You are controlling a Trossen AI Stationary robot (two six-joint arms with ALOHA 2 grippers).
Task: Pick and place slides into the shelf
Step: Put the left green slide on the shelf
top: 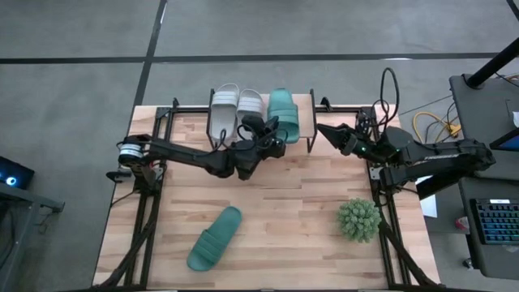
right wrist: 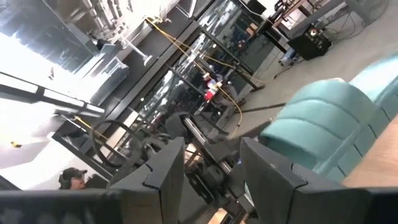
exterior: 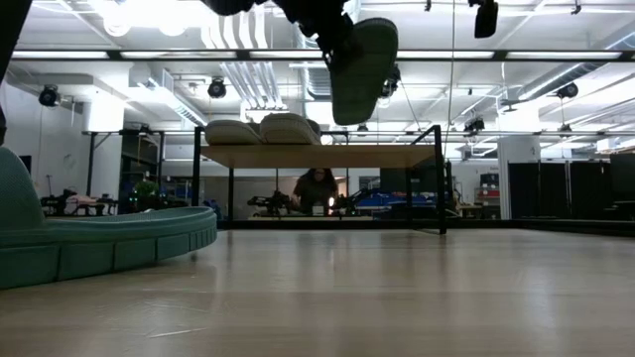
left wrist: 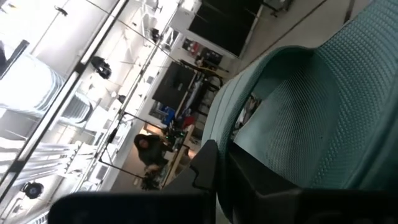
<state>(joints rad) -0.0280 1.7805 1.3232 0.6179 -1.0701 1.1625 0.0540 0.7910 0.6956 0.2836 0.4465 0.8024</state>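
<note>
A teal slide (top: 284, 112) hangs over the right part of the shelf (top: 306, 113), and my left gripper (top: 272, 139) is shut on it. In the low view this slide (exterior: 362, 69) is above the shelf's wooden top (exterior: 397, 156). Two pale slides (top: 237, 102) lie side by side on the shelf's left part. Another teal slide (top: 215, 238) lies flat on the table near its front edge. My right gripper (top: 328, 130) stands open beside the shelf's right end, with nothing between its fingers (right wrist: 165, 168). My left gripper holds the teal slide by the left side of its strap, pinched between the two fingers. The fingers come about level from the table's near-left side, along the slide. The slide is lifted clear above the shelf top and stands tilted, its far end down.
A spiky green plant ball (top: 359, 219) sits at the table's near right. Black frame rails run along both table sides. A person (exterior: 316, 190) shows in the room behind the shelf. The middle of the tabletop (top: 300, 195) is bare wood.
</note>
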